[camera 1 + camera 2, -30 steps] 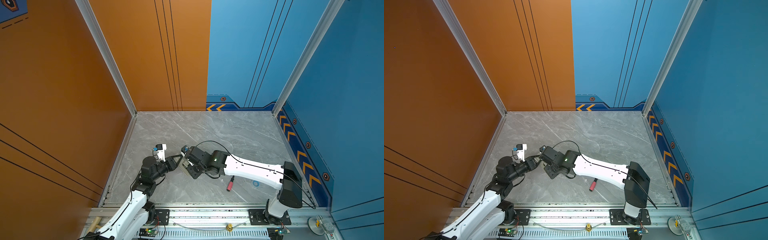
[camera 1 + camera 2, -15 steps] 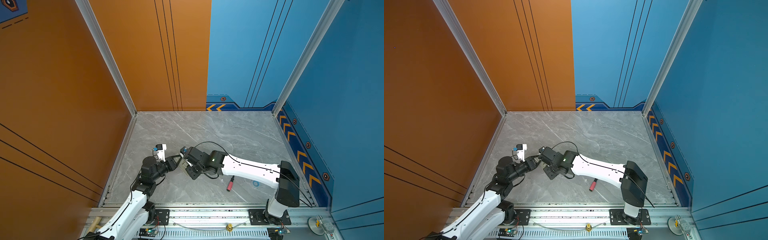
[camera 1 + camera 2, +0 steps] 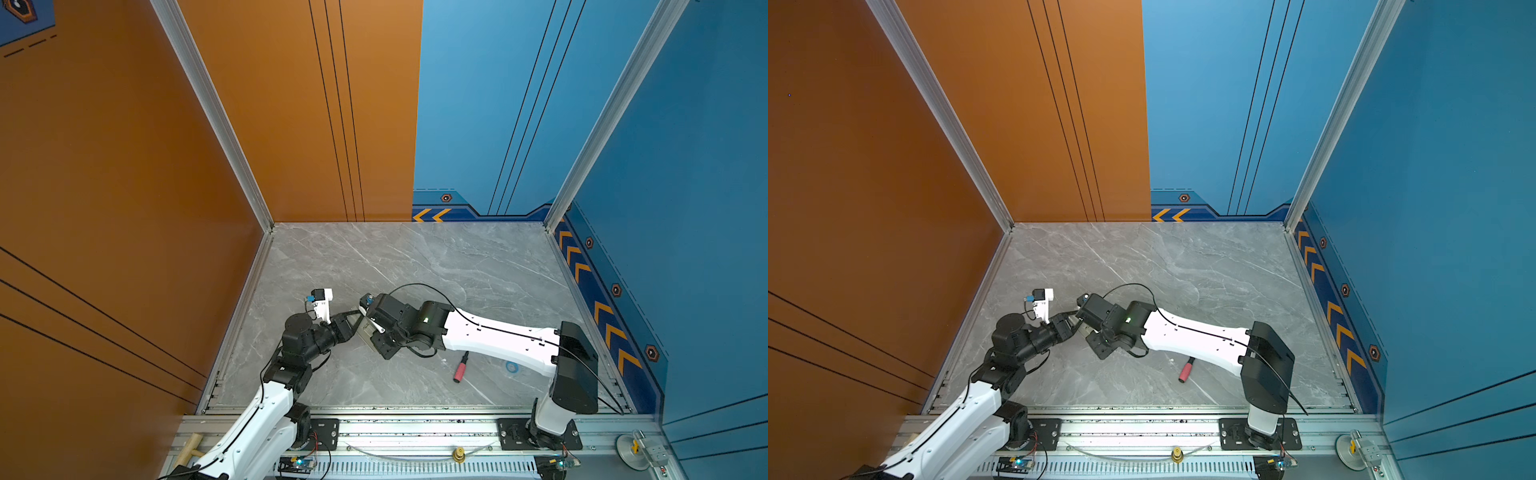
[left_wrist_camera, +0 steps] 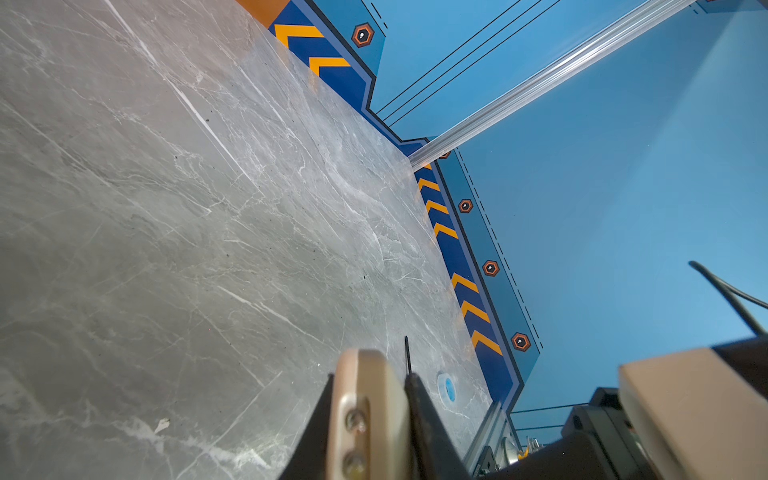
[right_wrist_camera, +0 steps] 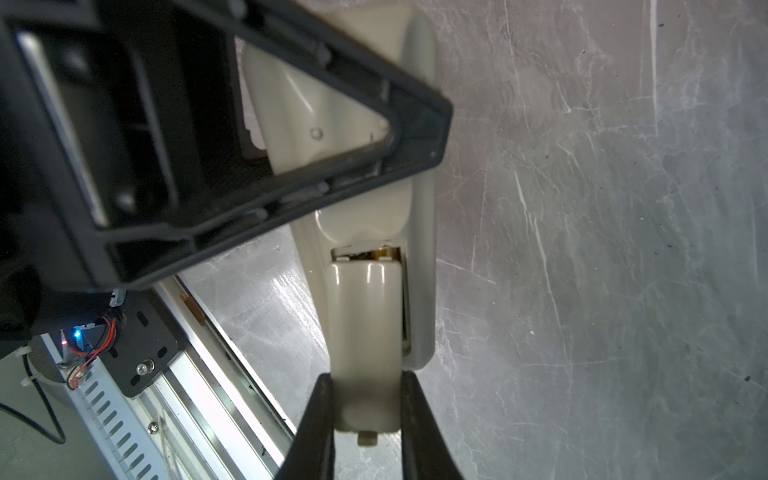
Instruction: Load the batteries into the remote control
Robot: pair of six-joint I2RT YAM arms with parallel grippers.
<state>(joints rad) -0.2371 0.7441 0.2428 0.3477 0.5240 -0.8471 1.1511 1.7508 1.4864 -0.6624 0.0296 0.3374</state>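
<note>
Above the grey marble bench (image 3: 415, 266), we see both arms meet over the remote control (image 5: 332, 104), held clear of the surface with its greyish-beige back facing the right wrist camera. The left tool (image 4: 374, 419) is clamped shut on one end of the handset. The right tool (image 5: 365, 415) grips a beige battery cover (image 5: 365, 332), which sits askew over the recess, leaving a gap. Through that gap we glimpse a gold and dark sliver that may be the batteries (image 5: 382, 252); we cannot say for certain. In both top views a pink-handled screwdriver (image 3: 460, 369) lies on the bench beneath the right arm.
</note>
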